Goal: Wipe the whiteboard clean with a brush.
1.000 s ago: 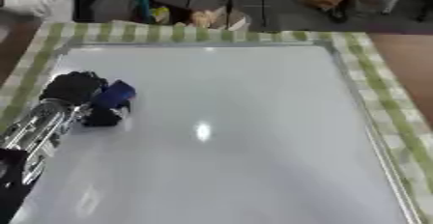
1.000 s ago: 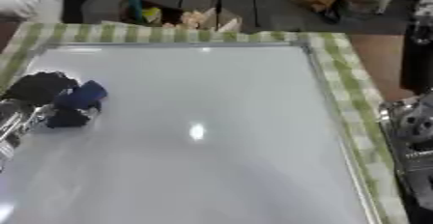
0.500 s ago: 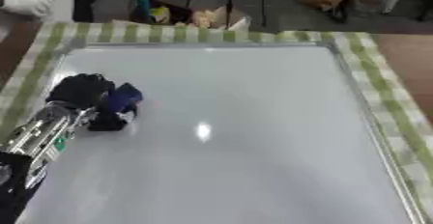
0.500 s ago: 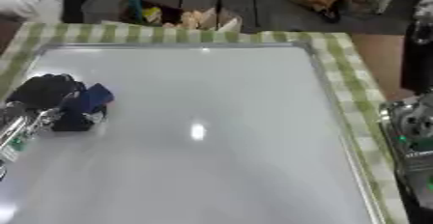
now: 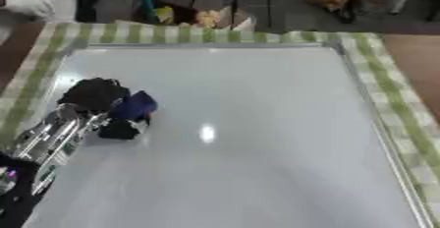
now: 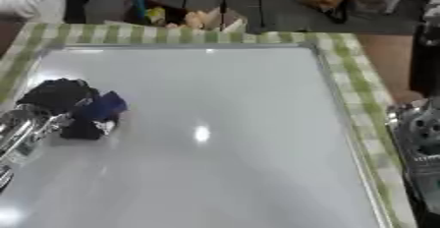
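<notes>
Fingers: those of the left hand (image 5: 93,96) are curled round the blue brush (image 5: 130,114), pinching it against the board; the right hand's fingers are out of sight, so whether they are spread or closed cannot be told.
Table: covered by a green-and-white checked cloth (image 5: 388,105) that shows as a border along the far edge and both sides of the board.
Whiteboard: the whiteboard (image 5: 249,138) lies flat on the cloth inside a thin metal frame and fills most of both views; its surface is pale and glossy, with one small bright glare spot near the middle and no marks that can be made out.
Left arm: black and silver, it comes in from the lower left corner and slants up across the board's left side.
Right arm: only a silver-and-black section (image 6: 421,148) shows at the right edge of the right eye view, off the board, beside the cloth.
Brush: blue on top with a dark underside touching the board, it sits on the left part of the whiteboard, about halfway up, just right of the black hand.
</notes>
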Available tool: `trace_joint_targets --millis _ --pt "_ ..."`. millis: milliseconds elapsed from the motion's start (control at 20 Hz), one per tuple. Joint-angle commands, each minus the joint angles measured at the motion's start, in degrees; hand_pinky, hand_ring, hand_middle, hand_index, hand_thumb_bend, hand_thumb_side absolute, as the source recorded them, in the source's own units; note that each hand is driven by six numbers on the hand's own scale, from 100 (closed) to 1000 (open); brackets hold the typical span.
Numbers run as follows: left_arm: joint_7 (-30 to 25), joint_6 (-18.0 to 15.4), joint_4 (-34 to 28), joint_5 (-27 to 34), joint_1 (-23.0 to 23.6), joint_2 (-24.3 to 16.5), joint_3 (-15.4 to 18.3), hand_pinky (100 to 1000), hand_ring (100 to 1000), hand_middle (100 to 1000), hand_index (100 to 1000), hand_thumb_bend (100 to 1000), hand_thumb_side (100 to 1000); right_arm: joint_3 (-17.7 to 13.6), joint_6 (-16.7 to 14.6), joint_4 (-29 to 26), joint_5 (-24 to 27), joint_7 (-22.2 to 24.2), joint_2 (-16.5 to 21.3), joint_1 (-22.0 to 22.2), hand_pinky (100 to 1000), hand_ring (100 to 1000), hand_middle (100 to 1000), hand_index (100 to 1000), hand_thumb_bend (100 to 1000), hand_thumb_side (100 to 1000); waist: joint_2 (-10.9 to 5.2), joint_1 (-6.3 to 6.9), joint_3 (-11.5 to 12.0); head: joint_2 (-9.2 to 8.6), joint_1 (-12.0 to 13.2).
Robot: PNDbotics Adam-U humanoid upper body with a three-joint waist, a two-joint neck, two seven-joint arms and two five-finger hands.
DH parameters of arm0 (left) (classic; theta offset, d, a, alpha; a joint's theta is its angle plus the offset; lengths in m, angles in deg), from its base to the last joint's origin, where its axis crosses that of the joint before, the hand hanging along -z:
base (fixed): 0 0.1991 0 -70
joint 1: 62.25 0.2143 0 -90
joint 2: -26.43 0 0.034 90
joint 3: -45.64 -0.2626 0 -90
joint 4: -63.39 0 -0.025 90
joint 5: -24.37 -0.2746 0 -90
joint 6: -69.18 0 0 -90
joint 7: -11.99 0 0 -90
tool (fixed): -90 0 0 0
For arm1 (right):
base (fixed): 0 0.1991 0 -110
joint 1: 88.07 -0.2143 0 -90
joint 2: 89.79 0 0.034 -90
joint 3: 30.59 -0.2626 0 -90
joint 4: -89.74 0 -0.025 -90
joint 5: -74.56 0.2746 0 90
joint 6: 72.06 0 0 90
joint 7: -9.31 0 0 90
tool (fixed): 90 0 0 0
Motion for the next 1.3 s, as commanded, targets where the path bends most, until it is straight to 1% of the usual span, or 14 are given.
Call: trace_joint_targets --millis 50,400,800,1000,1300 --pt "-0.96 -0.03 -1.06 1.29 0.04 -0.76 -1.19 125 406 466 715 102 826 -0.01 -0.23 -0.73 0.34 0.04 0.63 -0.55 818 886 715 825 100 1000 -0.85 0.03 0.02 -0.44 0.04" --pt "-0.77 1.27 -0.29 0.81 0.07 -0.70 -0.30 124 404 465 715 113 830 -0.01 -0.31 -0.73 0.36 0.14 0.68 -0.62 818 886 716 825 100 1000 -0.89 -0.04 0.05 -0.48 0.08" --pt "1.13 3.86 5.08 -1.30 0.01 -0.03 2.64 125 405 464 713 119 826 -0.05 -0.35 -0.73 0.36 0.18 0.71 -0.59 819 886 716 826 100 1000 -0.96 -0.11 0.12 -0.60 0.00" --pt "2.02 4.48 7.84 -2.33 -0.21 0.35 3.77 126 405 464 713 119 822 -0.06 -0.40 -0.73 0.35 0.19 0.69 -0.64 819 886 716 826 100 1000 -1.01 -0.14 0.11 -0.65 0.02" --pt "3.78 5.27 10.12 -3.33 -0.42 0.54 5.19 124 403 463 711 111 816 -0.10 -0.36 -0.73 0.37 0.17 0.71 -0.62 819 886 716 827 100 1000 -0.96 -0.22 0.07 -0.70 -0.06"
